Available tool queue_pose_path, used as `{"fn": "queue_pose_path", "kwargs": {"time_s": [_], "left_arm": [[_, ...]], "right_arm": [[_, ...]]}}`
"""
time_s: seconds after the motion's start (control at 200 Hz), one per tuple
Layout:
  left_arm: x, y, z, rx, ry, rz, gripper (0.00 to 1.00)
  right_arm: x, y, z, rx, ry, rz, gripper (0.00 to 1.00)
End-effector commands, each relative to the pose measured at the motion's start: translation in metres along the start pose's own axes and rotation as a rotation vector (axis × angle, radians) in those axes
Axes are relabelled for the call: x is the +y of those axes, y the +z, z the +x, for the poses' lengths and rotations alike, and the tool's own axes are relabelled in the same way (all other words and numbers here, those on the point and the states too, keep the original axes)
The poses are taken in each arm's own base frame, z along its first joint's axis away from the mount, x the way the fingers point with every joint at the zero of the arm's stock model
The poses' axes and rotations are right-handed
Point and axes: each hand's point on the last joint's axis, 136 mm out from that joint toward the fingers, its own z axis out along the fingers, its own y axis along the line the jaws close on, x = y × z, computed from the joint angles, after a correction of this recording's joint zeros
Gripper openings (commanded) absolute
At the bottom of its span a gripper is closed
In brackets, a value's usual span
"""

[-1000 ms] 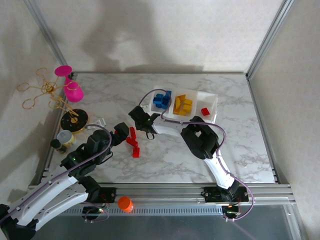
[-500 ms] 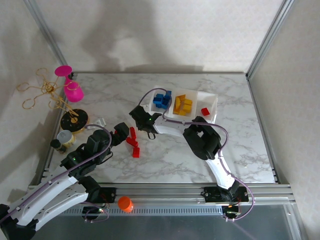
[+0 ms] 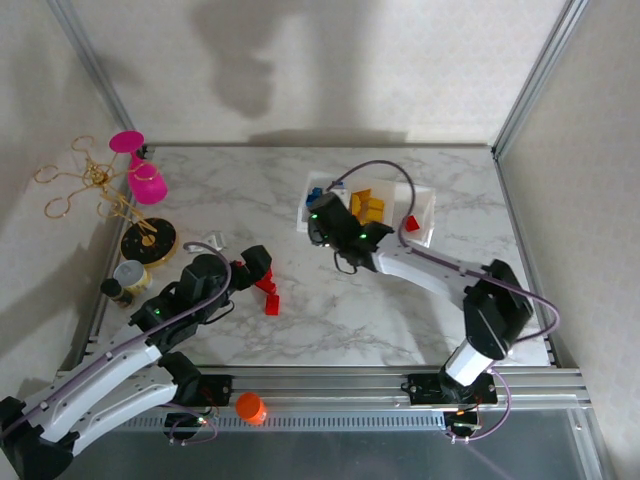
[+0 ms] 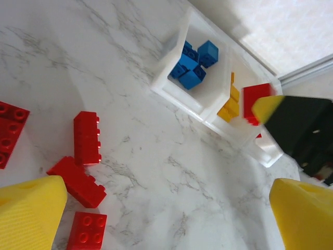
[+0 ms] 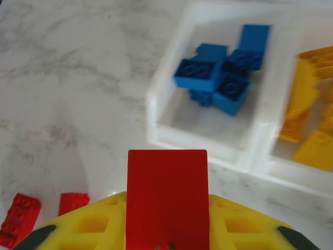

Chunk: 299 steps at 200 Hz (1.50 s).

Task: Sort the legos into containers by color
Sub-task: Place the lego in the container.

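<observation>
The right gripper [image 5: 167, 229] is clamped on a red brick [image 5: 167, 185], which stands up between its fingers with a flat face toward the wrist camera. It hangs raised above the surface [image 4: 156, 156], near the blue end of the tray [image 5: 200, 138], with the blue compartment [image 5: 218, 78] just ahead of it. The brick belongs the other way along the row. The red compartment [image 3: 424, 206] sits at the tray's far end from the blue one, the yellow compartment [image 5: 312, 130] lies between them, and a lone red piece [image 3: 410, 222] lies inside. As I judge it, the carry must run along the tray's long axis, over blue and yellow, before release. The left gripper [image 4: 166, 216] is spread wide and holds nothing. It hovers over the loose red bricks [image 4: 87, 138], well apart from the tray on its blue side, so the right arm is the nearer one.
</observation>
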Motion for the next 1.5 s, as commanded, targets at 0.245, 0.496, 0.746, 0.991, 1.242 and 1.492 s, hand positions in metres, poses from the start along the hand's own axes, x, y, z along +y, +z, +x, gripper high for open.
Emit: {"fn": "queue_pose_path", "kwargs": {"time_s": [0.245, 0.496, 0.746, 0.991, 1.242, 1.492], "left_arm": [[-0.048, 0.02, 0.006, 0.058, 0.039, 0.145, 1.0], [-0.063, 0.037, 0.011, 0.085, 0.056, 0.156, 1.0], [-0.074, 0.045, 0.014, 0.096, 0.072, 0.168, 1.0], [-0.073, 0.047, 0.012, 0.089, 0.083, 0.149, 0.99], [-0.068, 0.039, 0.002, 0.051, 0.1, 0.119, 1.0], [-0.049, 0.024, -0.005, 0.011, 0.092, 0.062, 1.0]], "right_arm": [[-0.151, -0.003, -0.026, -0.04, 0.149, 0.265, 0.32], [-0.203, 0.036, -0.04, -0.015, 0.156, 0.349, 0.32], [-0.24, 0.072, -0.05, 0.013, 0.199, 0.402, 0.33], [-0.245, 0.083, -0.057, 0.03, 0.196, 0.409, 0.5], [-0.216, 0.051, -0.07, -0.018, 0.173, 0.347, 0.57], [-0.143, 0.022, -0.041, -0.002, 0.097, 0.218, 0.63]]}}
